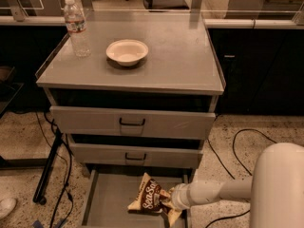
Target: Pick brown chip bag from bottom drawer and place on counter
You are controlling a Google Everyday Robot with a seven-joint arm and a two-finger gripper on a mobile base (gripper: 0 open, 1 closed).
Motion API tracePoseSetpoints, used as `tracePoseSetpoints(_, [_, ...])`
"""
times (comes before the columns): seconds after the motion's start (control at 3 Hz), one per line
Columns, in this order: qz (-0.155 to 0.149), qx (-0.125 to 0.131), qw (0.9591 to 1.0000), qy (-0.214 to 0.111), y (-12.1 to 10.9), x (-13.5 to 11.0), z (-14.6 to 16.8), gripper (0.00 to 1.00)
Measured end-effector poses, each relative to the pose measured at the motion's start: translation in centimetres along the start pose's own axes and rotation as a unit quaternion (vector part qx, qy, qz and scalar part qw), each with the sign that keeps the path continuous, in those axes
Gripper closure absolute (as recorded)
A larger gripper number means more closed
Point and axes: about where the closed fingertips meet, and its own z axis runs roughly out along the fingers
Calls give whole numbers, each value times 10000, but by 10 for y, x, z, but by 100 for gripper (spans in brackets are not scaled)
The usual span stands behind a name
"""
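The brown chip bag [151,197] hangs from my gripper in the open bottom drawer [107,203], toward its right side, with its white lettering facing up. My gripper [167,204] reaches in from the right on a white arm and sits at the bag's right end, holding it. The bag's cream-yellow corner sticks out just below the gripper. The counter [175,56] is the flat grey cabinet top above the drawers.
A white bowl [127,51] and a clear water bottle [76,26] stand on the counter's left half. Two upper drawers with black handles [131,123] are partly pulled out above the bottom drawer. Black cables [237,146] and a stand leg [50,167] lie on the floor beside the cabinet.
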Motion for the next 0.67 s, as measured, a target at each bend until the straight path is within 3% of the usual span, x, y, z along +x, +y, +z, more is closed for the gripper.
tracePoseSetpoints(0.33, [1, -1, 10000, 2, -1, 0, 1, 100])
tracePoseSetpoints(0.67, [143, -2, 9996, 238, -6, 4, -23, 100])
